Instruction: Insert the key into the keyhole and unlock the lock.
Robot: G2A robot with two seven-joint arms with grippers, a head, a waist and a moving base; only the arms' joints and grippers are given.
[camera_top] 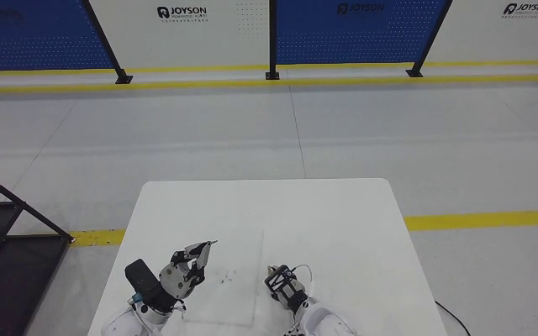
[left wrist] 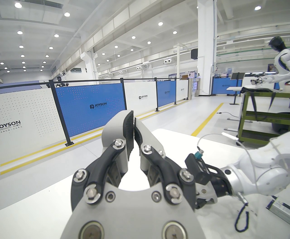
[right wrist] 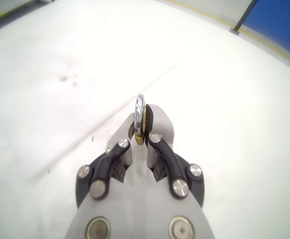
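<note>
The left gripper [left wrist: 133,117] is raised and points forward, its two pads [left wrist: 128,129] pressed together. Close beside its base, the right gripper [right wrist: 143,113] angles downward, fingers [right wrist: 163,123] clamped on either side of the lock [right wrist: 139,105].

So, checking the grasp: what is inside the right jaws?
The lock, edge-on: brass body clamped between them, chrome shackle sticking out past the tips. The jaws cover its flat faces.

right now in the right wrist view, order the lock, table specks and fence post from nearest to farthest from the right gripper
1. lock, clamped in the right gripper.
2. specks, out on the table.
3. fence post, beyond the table edge.
</note>
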